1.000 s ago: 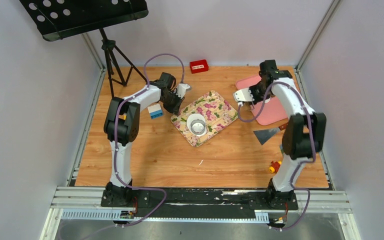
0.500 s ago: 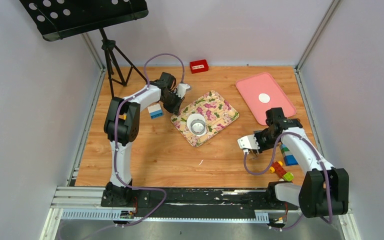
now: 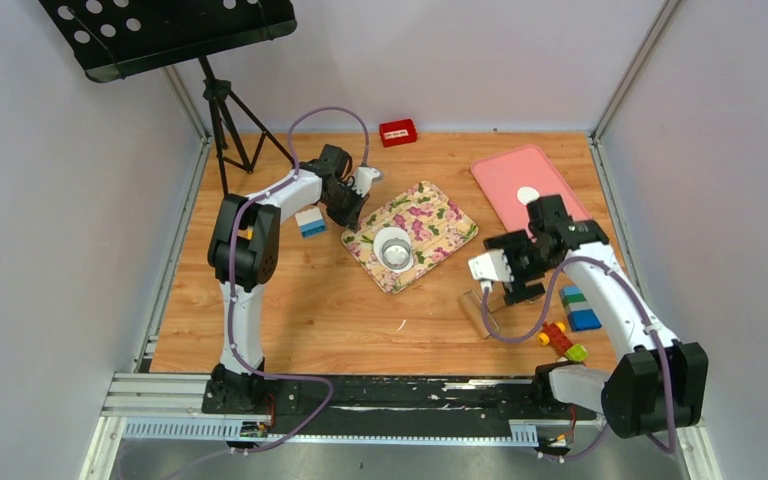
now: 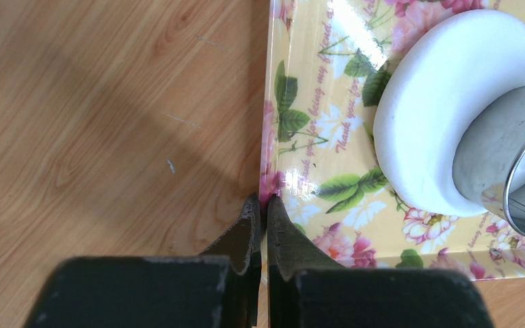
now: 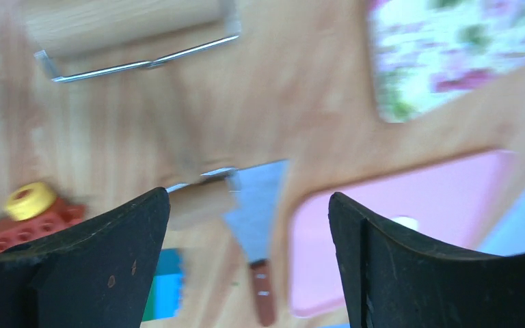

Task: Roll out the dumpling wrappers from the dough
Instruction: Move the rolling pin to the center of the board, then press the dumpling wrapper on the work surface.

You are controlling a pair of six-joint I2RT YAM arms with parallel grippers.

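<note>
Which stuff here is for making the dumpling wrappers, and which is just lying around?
For the job: dough, ring cutter, floral tray, rolling pin, scraper, pink tray, one round wrapper.

Just lying about: toy bricks, red box, white-and-blue block, music stand.

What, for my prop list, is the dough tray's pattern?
Pink-flowered yellow tray; left wrist view.

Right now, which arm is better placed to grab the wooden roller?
Right. The right hand is open and close to the wooden roller; the left hand is shut at the floral tray rim, farther away.
</note>
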